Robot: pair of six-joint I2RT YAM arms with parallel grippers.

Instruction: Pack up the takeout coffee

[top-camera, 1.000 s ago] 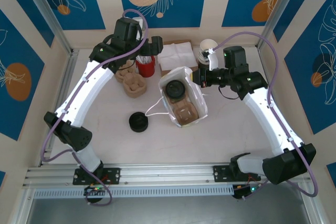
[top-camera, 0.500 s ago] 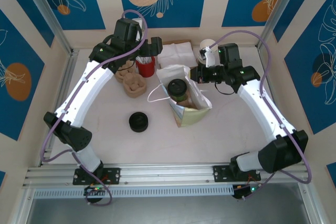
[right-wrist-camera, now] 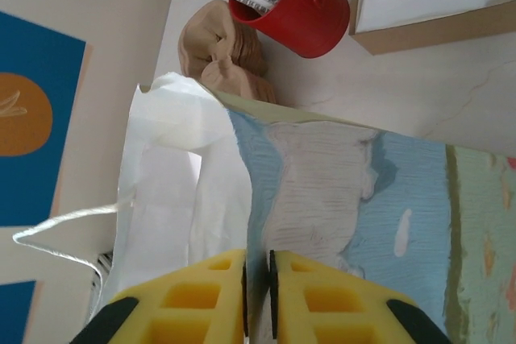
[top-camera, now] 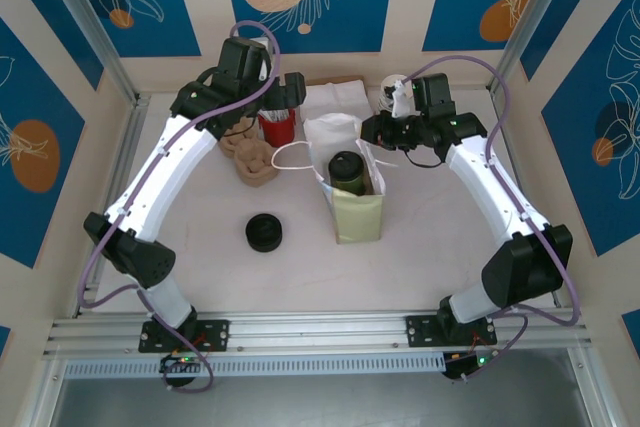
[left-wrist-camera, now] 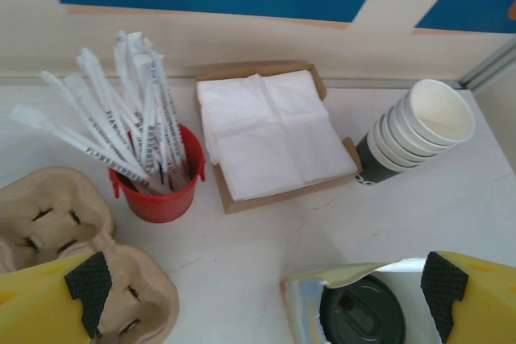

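Observation:
The takeout coffee stands inside a paper bag at mid table; its black lid also peeks from the bag's mouth at the bottom of the left wrist view. The bag is upright, and its cup's green body shows below the lid in the bag's mouth. My right gripper is shut on the bag's back rim, and its yellow fingers pinch the bag wall between them. My left gripper hovers open above the back of the table, its fingers spread wide with nothing between them.
A red cup of straws, a napkin tray and a stack of lidless cups line the back wall. Pulp cup carriers lie left of the bag. A low stack of black lids sits front left.
My right gripper has pulled the bag's rim down and slightly back, bringing the bag from lying tilted open to standing upright with the coffee inside. The left arm has stayed put.

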